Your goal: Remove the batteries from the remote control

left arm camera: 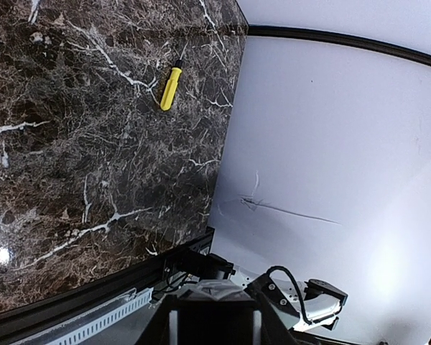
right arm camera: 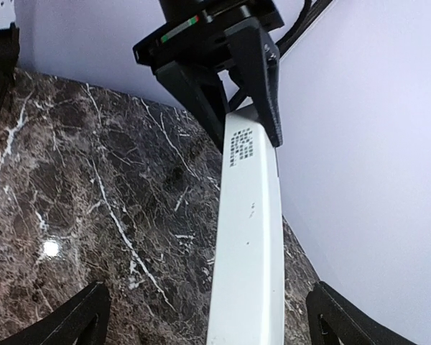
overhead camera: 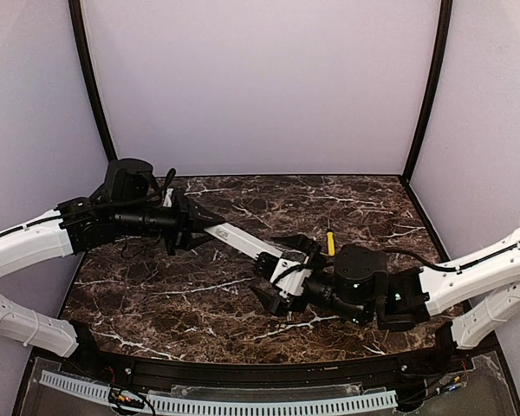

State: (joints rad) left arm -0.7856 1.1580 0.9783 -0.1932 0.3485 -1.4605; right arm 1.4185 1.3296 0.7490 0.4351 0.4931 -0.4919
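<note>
The remote control (overhead camera: 243,241) is a long white bar held in the air over the marble table (overhead camera: 199,295), running from upper left down to the right. My left gripper (overhead camera: 215,221) is shut on its upper end; the right wrist view shows those black jaws (right arm camera: 246,133) clamped across the bar. My right gripper (overhead camera: 277,270) stands open at the lower end, with a fingertip on each side of the remote (right arm camera: 248,251) and a clear gap to both. The face shown is plain white with a small dotted print. No batteries are in view.
A yellow-handled screwdriver (overhead camera: 330,243) lies on the table just behind the right gripper, also visible in the left wrist view (left arm camera: 170,88). Pale walls close the back and both sides. A black rail (overhead camera: 243,377) runs along the near edge.
</note>
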